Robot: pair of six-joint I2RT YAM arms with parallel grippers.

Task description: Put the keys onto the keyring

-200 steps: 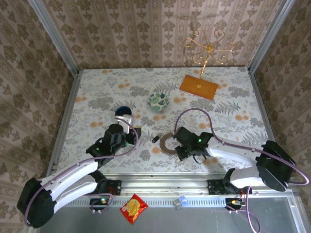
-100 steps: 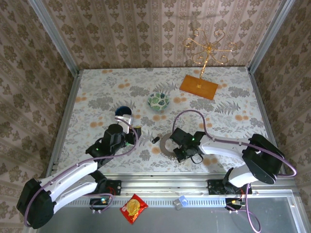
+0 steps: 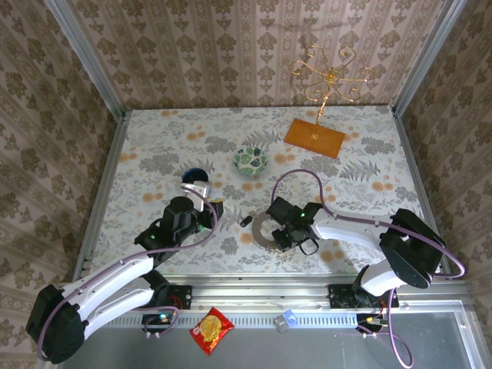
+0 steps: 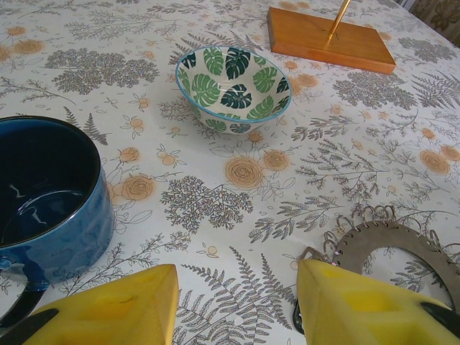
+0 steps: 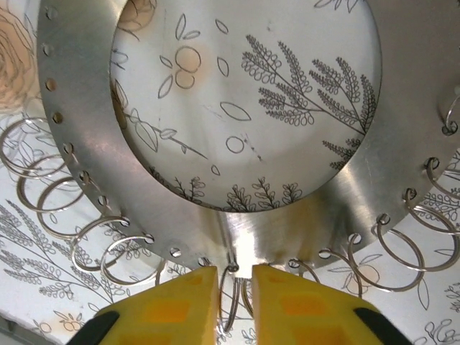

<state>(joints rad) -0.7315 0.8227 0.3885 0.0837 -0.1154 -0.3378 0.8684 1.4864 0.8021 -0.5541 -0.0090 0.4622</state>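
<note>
The large flat grey metal keyring [image 5: 287, 233] lies flat on the floral tablecloth [image 4: 215, 208], in front of the arms and between them. Its outer edge is punched with holes that carry small springy wire loops [image 5: 43, 180]. It looks stiff, thin and slick. Lying flush on the cloth, it gives the fingers little to get under, so the best hold is probably across the band at the near rim.

The right gripper [image 5: 233, 277] sits at that rim. Its yellow fingers [image 5: 180, 302] stand a narrow gap apart with one wire loop between them, and whether they touch the loop is hard to say.

The small black-headed key [image 3: 246, 220] lies just left of the ring. It looks light and easy to knock aside, so it is best pinched by its head.

The left gripper [image 4: 237, 305] hovers nearby, well above the table, its fingers well apart and holding nothing. Beyond it stand a dark blue mug [image 4: 43, 194] and a green leaf-patterned bowl [image 4: 233, 90].
</note>
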